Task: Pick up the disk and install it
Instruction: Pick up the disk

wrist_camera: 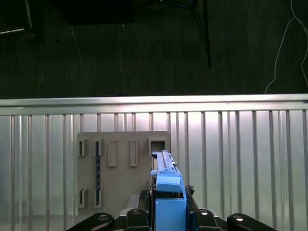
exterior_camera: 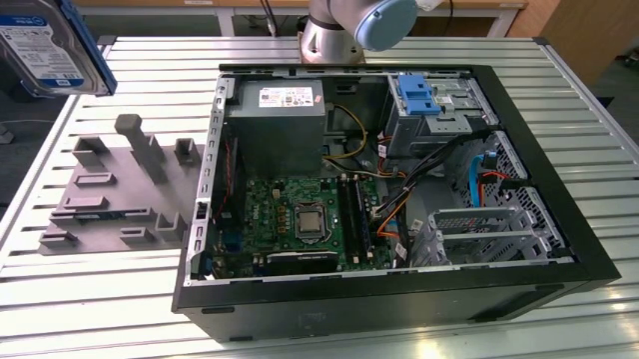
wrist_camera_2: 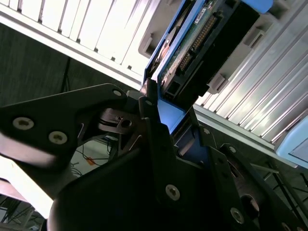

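Observation:
The disk point(exterior_camera: 45, 46), silver with a white-and-blue label in a blue carrier, hangs in the air at the top of the exterior view's left, above the table's edge and well away from the computer case. In both wrist views my gripper point(wrist_camera_2: 169, 118) is shut on the disk's blue carrier point(wrist_camera_2: 169, 113), its dark fingers point(wrist_camera_2: 150, 103) pressing on either side. The second wrist view shows the disk's connector edge point(wrist_camera_2: 204, 41). In the first wrist view the disk point(wrist_camera: 165, 166) stands edge-on between my gripper point(wrist_camera: 169, 204), above the grey fixture plate point(wrist_camera: 120, 163).
An open computer case point(exterior_camera: 399, 303) lies on the slatted metal table point(exterior_camera: 150, 52), with a motherboard point(exterior_camera: 299, 221), a grey power-supply box point(exterior_camera: 274, 112), an upright blue bracket point(exterior_camera: 414, 93) and metal drive cages point(exterior_camera: 484, 232). A grey slotted fixture plate point(exterior_camera: 115, 191) lies beside it. The arm's base point(exterior_camera: 340, 34) stands behind.

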Motion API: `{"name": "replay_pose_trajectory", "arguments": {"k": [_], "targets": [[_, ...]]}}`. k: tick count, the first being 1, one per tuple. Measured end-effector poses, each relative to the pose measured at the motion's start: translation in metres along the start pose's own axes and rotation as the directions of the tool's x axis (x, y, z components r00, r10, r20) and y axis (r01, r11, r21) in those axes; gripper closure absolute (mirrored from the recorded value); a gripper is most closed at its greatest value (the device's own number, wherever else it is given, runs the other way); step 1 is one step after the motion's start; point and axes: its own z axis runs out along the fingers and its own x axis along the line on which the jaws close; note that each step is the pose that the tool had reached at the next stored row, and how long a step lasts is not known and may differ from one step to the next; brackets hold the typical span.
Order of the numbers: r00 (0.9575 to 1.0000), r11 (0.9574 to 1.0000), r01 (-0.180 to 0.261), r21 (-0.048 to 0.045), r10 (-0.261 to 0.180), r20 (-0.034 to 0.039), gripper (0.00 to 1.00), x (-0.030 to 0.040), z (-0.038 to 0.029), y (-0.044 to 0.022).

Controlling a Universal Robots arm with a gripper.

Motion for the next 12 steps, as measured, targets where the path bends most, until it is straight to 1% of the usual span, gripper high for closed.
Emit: {"name": "replay_pose_trajectory", "arguments": {"k": [12], "targets": [[1.0,1.0,0.0,0.0,0.0,0.0,0.64,-0.0002,-0.0118,0.0002]]}}
